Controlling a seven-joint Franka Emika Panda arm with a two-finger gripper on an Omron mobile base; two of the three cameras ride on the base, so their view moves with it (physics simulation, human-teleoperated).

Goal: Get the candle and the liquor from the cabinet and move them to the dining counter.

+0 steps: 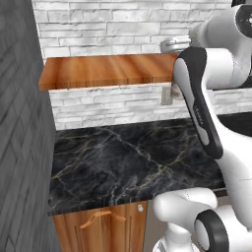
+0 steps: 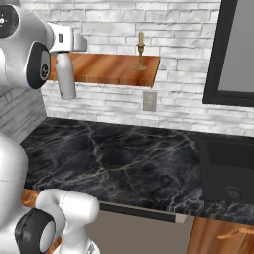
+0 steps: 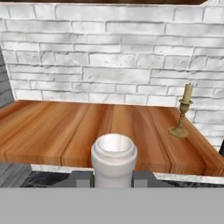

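My gripper [image 3: 113, 177] is shut on the neck of the liquor [image 3: 113, 154], a pale grey-white bottle whose open mouth faces the hand camera. In the right base view the liquor [image 2: 65, 77] hangs upright from the gripper [image 2: 63, 52], just in front of the left part of the cabinet [image 2: 109, 69], a reddish-brown wooden shelf on the white brick wall. The candle [image 2: 141, 49] stands upright in its brass holder near the shelf's right end, and the hand view shows the candle [image 3: 183, 114] to the right of the bottle. The dining counter is out of view.
Below the shelf runs a black marble wall counter [image 1: 123, 162] with a dark sink [image 2: 228, 168] at its right. A wall outlet [image 2: 149, 101] sits under the shelf. A dark-framed panel [image 2: 233, 49] is at the upper right, and a dark grey wall [image 1: 19, 123] closes the left side.
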